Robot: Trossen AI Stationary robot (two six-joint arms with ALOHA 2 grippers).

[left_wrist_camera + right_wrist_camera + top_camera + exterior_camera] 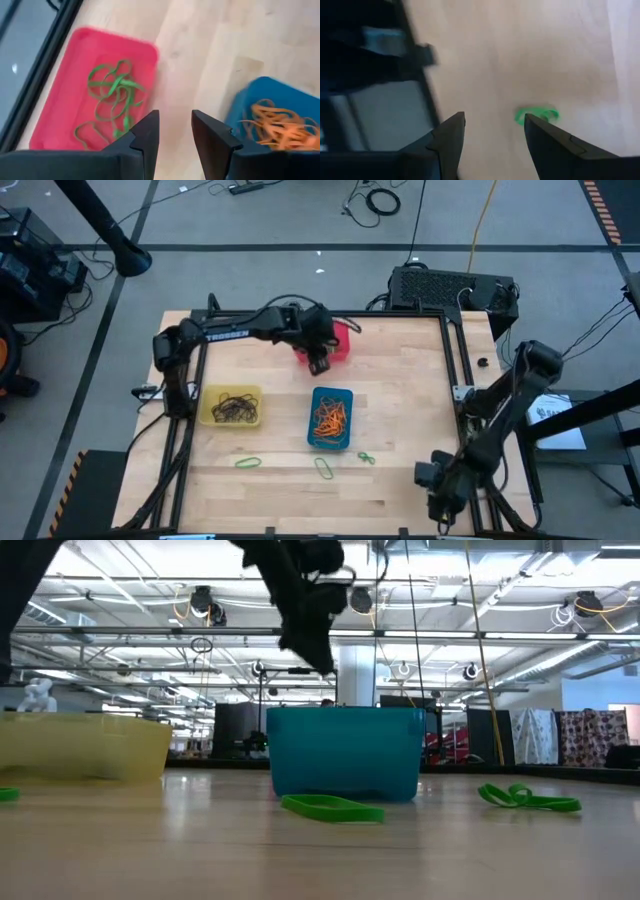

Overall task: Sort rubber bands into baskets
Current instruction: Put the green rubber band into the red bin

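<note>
Three baskets stand on the table. The red basket (pixel 60 90) holds green rubber bands (pixel 112 92). The blue basket (pixel 331 418) holds orange rubber bands (pixel 280 127). The yellow basket (pixel 231 406) holds dark rubber bands. Four green rubber bands (pixel 247 463) (pixel 325 468) (pixel 366 457) lie loose on the wood near the front. My left gripper (pixel 175 135) is open with nothing between its fingers, raised above the near edge of the red basket (pixel 340 340). My right gripper (pixel 495 130) is open over the table's near right corner (pixel 438 498), with a green band (pixel 536 115) on the wood beyond its fingertips.
A black box (pixel 450 288) sits at the table's far right corner. Dark frame rails (pixel 462 370) run along the left and right sides. Bare wood lies between the baskets and the front edge, apart from the loose green bands (pixel 332 807) (pixel 528 798).
</note>
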